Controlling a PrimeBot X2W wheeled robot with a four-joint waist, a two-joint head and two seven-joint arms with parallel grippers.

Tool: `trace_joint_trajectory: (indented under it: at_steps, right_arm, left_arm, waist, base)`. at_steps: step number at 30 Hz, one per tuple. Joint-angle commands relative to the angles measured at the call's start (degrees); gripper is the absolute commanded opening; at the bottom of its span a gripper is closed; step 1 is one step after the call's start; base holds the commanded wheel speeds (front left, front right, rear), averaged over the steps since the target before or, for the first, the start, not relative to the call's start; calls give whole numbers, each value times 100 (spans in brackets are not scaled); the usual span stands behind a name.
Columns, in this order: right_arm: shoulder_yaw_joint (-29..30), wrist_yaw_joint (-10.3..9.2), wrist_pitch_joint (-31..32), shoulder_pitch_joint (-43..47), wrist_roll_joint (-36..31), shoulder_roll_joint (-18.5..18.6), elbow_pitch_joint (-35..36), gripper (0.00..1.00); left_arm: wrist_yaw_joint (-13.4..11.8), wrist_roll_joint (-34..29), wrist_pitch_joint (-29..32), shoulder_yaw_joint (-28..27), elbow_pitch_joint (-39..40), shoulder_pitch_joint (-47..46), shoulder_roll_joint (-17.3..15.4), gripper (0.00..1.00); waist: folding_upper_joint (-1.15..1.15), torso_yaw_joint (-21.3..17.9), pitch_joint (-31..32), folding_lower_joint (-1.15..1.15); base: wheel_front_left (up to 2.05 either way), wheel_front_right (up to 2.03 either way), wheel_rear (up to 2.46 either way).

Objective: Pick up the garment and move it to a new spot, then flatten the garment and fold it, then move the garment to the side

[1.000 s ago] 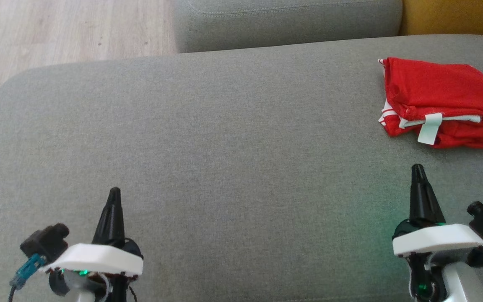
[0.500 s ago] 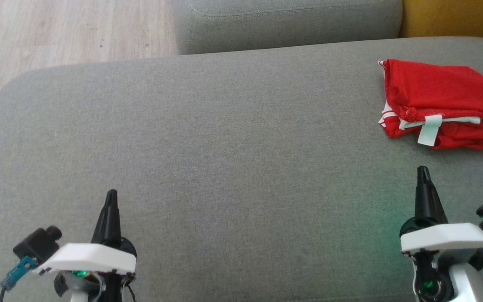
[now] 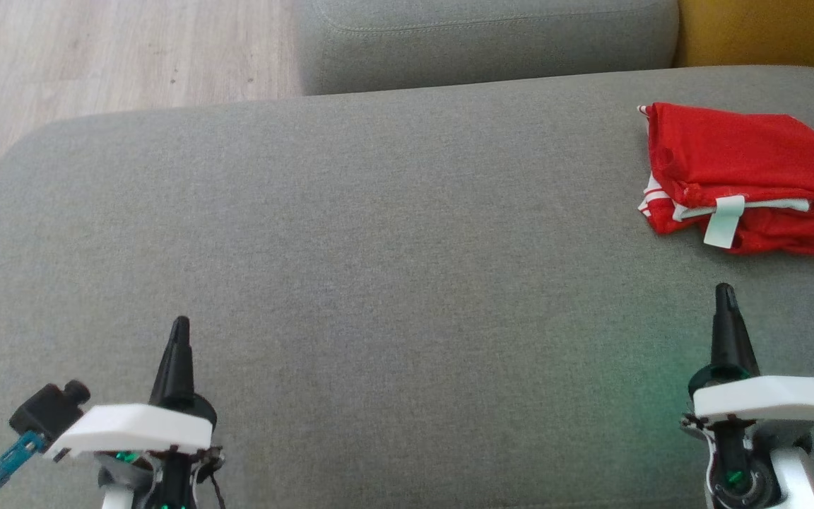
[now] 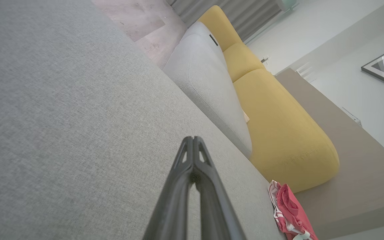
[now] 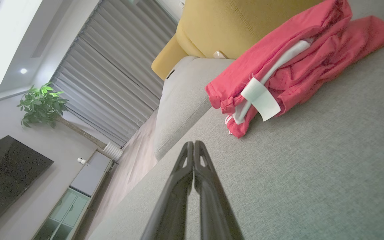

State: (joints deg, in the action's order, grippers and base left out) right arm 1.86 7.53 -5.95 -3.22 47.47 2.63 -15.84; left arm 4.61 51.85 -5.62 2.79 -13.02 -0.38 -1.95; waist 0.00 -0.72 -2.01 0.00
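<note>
A red garment (image 3: 746,166) of thin, soft cloth is lying at the far right of a wide grey sofa seat (image 3: 393,283), loosely folded into a rumpled, roughly rectangular bundle. White stripes are showing at its left edge, a pale band is running along its near fold, and a small white rectangular label (image 3: 721,220) is hanging from that band. The seat is wearing a coarse, flat woven fabric and is curving into rounded corners. A matching grey cushion (image 3: 485,42) with a stitched seam is sitting behind it, beside a smooth mustard-yellow cushion (image 3: 767,28). Pale wood-grain floor (image 3: 96,56) is showing at the upper left.

Two claws, each with long, dark, tapering fingers rising from a white plastic housing, are pointing away across the near part of the seat. The left claw (image 3: 179,324) is holding its fingers pressed together into one point, with nothing between them. The right claw (image 3: 723,290) is likewise pressed together and gripping nothing.

The garment is lying just ahead of the right claw's tip, near it but not touching. It is lying well apart from the left claw, far across the seat to that claw's right.
</note>
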Motion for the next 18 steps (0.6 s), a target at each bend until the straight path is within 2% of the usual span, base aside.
trace_joint_trajectory:
  at_steps: [1, 18]
  right_arm:
    - [-31, -1, 63, -258, 215, 86, 187, 0]
    - [61, -2, 325, -264, 1266, 92, 187, 0]
  left_arm:
    - [48, 190, 43, -169, 170, -303, -88, 0]
    - [106, 1131, 312, -337, 105, -369, -101, 0]
  waist:
    - [0, 2, 5, 0]
    - [0, 19, 48, 0]
  base:
    - [0, 0, 0]
    - [0, 0, 0]
